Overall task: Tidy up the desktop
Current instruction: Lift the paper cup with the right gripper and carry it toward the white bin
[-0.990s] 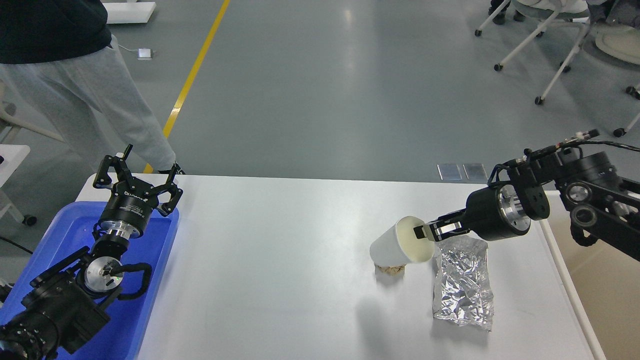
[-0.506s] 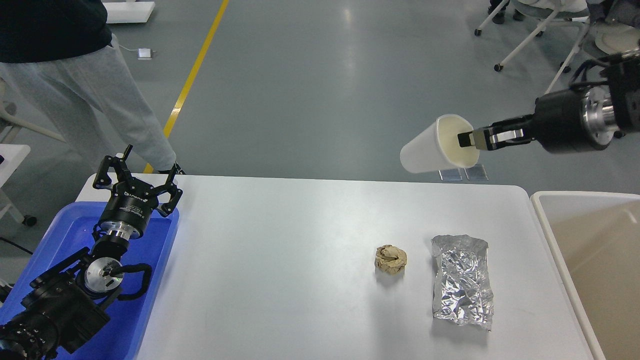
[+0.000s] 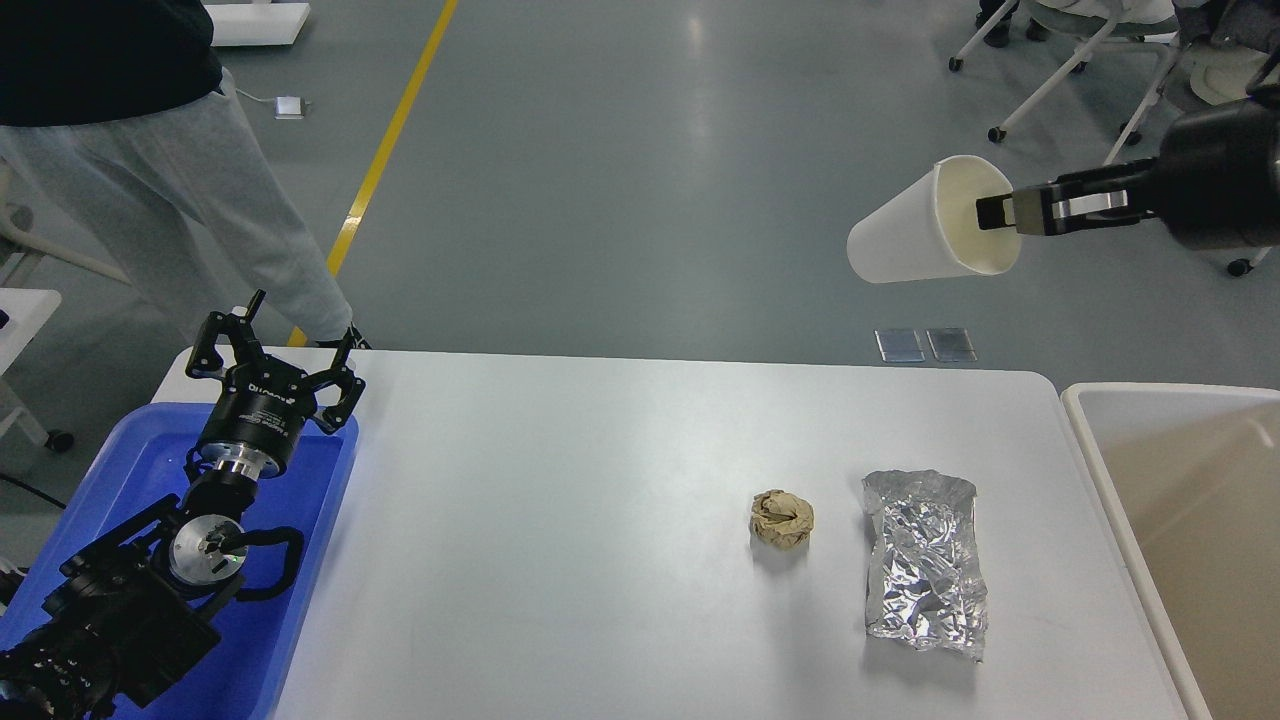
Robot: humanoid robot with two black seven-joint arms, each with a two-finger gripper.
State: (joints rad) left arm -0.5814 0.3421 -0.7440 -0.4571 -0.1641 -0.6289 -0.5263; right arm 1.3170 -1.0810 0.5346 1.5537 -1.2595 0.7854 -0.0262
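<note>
The white desktop fills the middle of the head view. A crumpled brown paper ball and a crumpled silver foil bag lie on its right half. My right gripper is shut on the rim of a white paper cup, held on its side high above the desktop's far right corner, mouth facing right. My left gripper is open and empty, over the far edge of the blue tray at the left.
A beige white-rimmed bin stands off the desktop's right edge. A person in grey trousers stands beyond the far left corner. Wheeled chairs stand on the floor at the back right.
My right gripper has lifted the white cup off the desktop, up and to the right, uncovering the brown paper ball. The left arm has not moved.
</note>
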